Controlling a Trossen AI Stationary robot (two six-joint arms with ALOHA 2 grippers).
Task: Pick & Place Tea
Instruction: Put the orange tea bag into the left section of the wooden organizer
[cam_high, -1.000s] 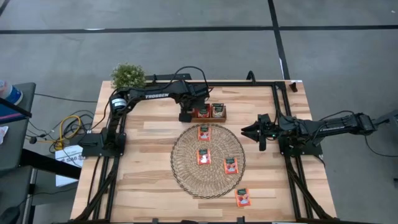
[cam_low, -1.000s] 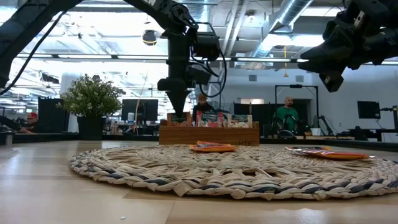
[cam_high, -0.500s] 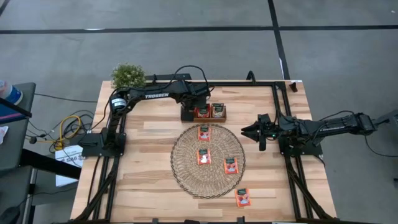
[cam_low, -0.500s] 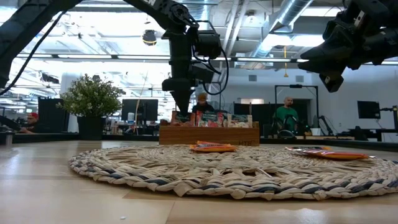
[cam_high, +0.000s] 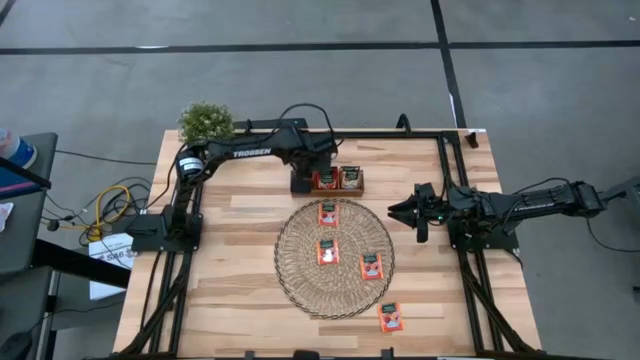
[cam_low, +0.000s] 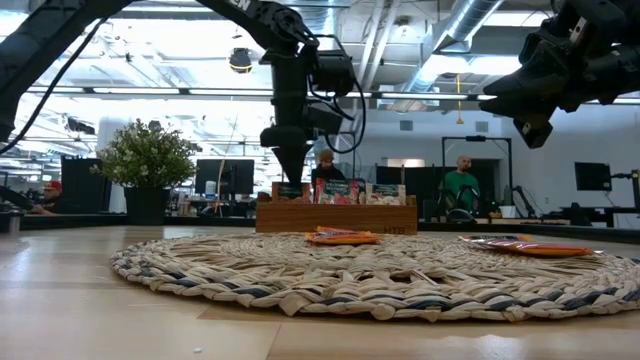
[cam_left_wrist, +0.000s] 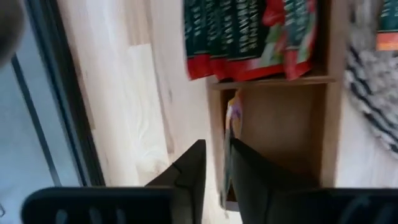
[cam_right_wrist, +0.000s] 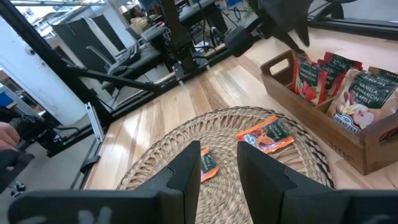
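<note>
Wooden table (cam_high: 240, 250): left gripper (cam_left_wrist: 214, 165) hangs over the compartment tray (cam_high: 337, 188), fingers narrowly parted around a tea sachet (cam_left_wrist: 231, 127); right gripper (cam_high: 393, 210) idles beside the woven mat (cam_high: 300, 265), slightly open.

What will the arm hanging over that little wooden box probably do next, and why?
Probably rise straight up, clear of the box. The left gripper is right above the end compartment of the small brown wooden tray, and a thin tea sachet already stands on edge inside it. More red-orange sachets still lie on the round woven mat, waiting to be fetched.
</note>
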